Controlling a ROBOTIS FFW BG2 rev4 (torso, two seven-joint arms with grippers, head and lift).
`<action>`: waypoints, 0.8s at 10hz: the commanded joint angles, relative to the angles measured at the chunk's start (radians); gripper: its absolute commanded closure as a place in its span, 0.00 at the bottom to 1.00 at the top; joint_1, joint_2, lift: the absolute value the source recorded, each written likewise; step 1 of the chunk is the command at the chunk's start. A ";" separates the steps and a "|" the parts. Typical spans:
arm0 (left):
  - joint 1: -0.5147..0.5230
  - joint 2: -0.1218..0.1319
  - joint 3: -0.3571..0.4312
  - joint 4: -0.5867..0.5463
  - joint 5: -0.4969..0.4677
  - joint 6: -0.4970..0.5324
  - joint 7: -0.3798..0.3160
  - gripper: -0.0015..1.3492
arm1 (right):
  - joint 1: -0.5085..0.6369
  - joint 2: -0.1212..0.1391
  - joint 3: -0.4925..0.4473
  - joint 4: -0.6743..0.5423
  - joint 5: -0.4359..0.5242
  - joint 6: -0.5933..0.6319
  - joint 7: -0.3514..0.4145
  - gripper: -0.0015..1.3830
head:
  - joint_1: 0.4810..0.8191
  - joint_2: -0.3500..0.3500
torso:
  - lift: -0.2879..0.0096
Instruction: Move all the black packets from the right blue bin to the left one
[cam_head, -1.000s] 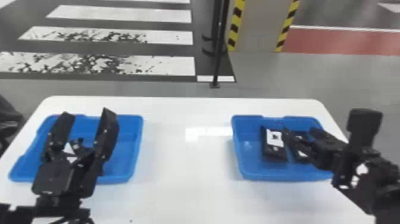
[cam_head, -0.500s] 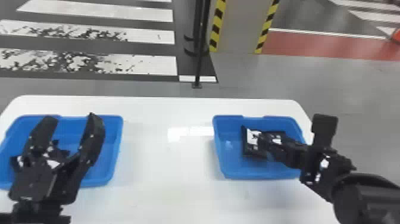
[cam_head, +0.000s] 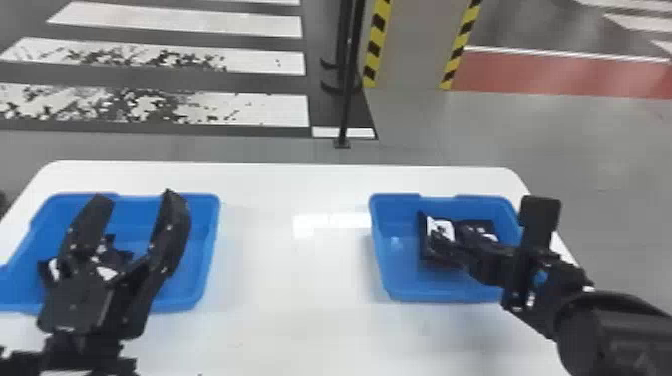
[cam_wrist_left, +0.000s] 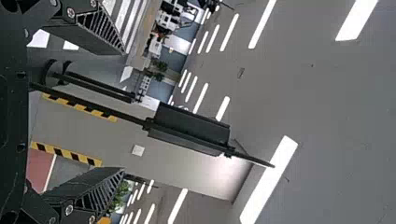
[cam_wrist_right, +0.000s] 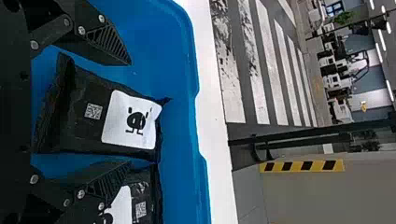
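In the head view, my right gripper (cam_head: 450, 250) is down in the right blue bin (cam_head: 425, 295), over a black packet (cam_head: 430, 255). The right wrist view has the right gripper (cam_wrist_right: 130, 114) open, its two fingers on either side of one black packet (cam_wrist_right: 88, 112) with a white label; a second packet (cam_wrist_right: 142, 191) lies beyond one finger. My left gripper (cam_head: 135, 200) stands open above the left blue bin (cam_head: 200, 285), where black packets (cam_head: 117, 257) lie partly hidden behind it. In the left wrist view the left gripper (cam_wrist_left: 125, 112) has nothing between its fingers.
Both bins stand on a white table (cam_head: 300, 280), with a wide stretch of tabletop between them. Behind the table's far edge, a thin black post (cam_head: 345, 115) rises from the floor near a pillar (cam_head: 415, 45) with yellow-black stripes.
The head view has shifted, so table and bins sit farther left than a second ago. My right gripper has moved down into the bin to the left-hand packet. The left gripper stays open.
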 joint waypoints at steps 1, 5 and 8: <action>-0.003 0.000 -0.001 0.000 0.002 0.005 0.000 0.11 | -0.008 0.000 0.007 0.015 0.001 0.000 0.000 0.23 | 0.63 0.32 | 0.50; -0.003 0.000 -0.003 0.000 0.004 0.015 0.000 0.12 | -0.035 -0.002 0.019 0.076 -0.001 -0.027 0.000 0.25 | 0.63 0.32 | 0.50; -0.005 0.000 -0.005 0.000 0.006 0.020 0.000 0.12 | -0.062 -0.009 0.046 0.150 -0.053 -0.056 0.003 0.30 | 0.63 0.33 | 0.50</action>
